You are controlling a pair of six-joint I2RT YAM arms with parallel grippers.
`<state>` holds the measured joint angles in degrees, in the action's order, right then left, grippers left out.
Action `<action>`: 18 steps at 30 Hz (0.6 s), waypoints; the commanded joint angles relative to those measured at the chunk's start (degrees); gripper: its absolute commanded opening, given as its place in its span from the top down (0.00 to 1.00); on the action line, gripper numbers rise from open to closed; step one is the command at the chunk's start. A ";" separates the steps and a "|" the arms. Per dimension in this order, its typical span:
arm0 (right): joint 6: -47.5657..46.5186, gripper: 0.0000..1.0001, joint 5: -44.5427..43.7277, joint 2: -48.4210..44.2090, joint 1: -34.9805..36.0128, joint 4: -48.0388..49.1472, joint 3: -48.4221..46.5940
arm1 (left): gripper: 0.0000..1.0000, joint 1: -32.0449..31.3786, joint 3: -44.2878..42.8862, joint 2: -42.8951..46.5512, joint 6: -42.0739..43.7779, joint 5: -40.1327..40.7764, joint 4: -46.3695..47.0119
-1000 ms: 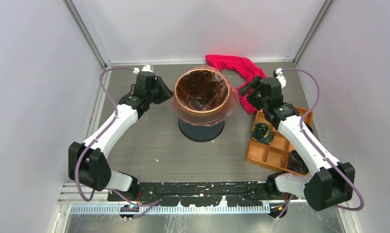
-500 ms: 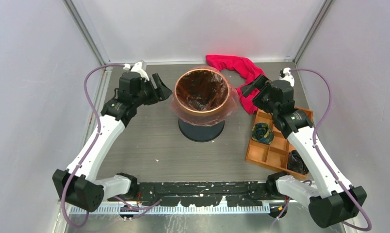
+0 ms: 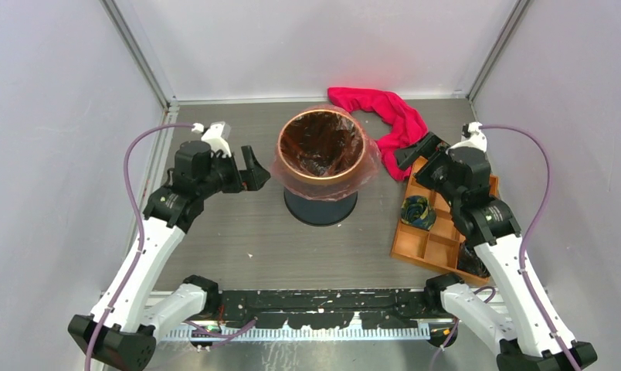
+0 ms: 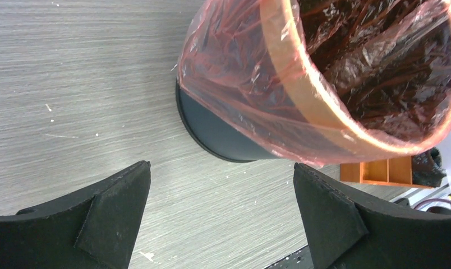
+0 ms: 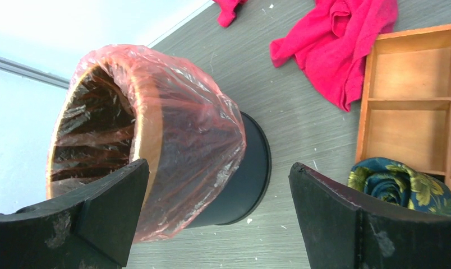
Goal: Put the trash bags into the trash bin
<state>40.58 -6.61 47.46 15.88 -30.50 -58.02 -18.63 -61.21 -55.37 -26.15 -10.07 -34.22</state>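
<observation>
The trash bin (image 3: pixel 320 205) stands upright mid-table, dark navy with a gold rim. The trash bag (image 3: pixel 367 168), a thin pink film, lines the inside and folds over the rim, hanging partway down the outside. My left gripper (image 3: pixel 253 171) hangs open just left of the bin, touching nothing. In the left wrist view the bag (image 4: pixel 234 73) and the bin wall (image 4: pixel 223 134) lie ahead of the open gripper (image 4: pixel 222 174). My right gripper (image 3: pixel 414 154) is open to the right of the bin, apart from it. In its own view that gripper (image 5: pixel 219 164) frames the bag (image 5: pixel 195 129) and the bin (image 5: pixel 248 168).
A magenta cloth (image 3: pixel 385 112) lies behind and right of the bin. An orange compartment tray (image 3: pixel 431 247) sits at the right under my right arm, holding a green-gold patterned bundle (image 3: pixel 418 210) and a black object (image 3: pixel 473 259). Walls close in on three sides.
Both grippers have opened and let go of the bag's edge. Both arms have drawn back from the bin, the left toward the left front, the right toward the right.
</observation>
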 commanded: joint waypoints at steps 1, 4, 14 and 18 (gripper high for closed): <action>-1.77 0.00 -2.04 -2.58 -0.24 -2.19 1.14 | 0.00 0.18 2.41 4.05 2.57 0.14 -0.09; -2.09 0.00 -2.57 -3.98 -0.24 -3.03 1.77 | 0.00 0.17 4.44 5.99 2.69 -0.20 1.43; -1.82 0.00 -4.02 -6.09 -0.25 -1.93 3.88 | 0.00 0.18 7.64 9.04 3.37 2.49 2.18; -1.57 0.00 -4.17 -5.99 -0.26 -1.53 4.14 | 0.00 0.18 7.53 8.94 3.30 3.38 1.81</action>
<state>39.44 -9.43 41.63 15.88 -33.93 -54.13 -18.63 -53.63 -47.33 -23.57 -8.23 -34.15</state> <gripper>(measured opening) 0.996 0.996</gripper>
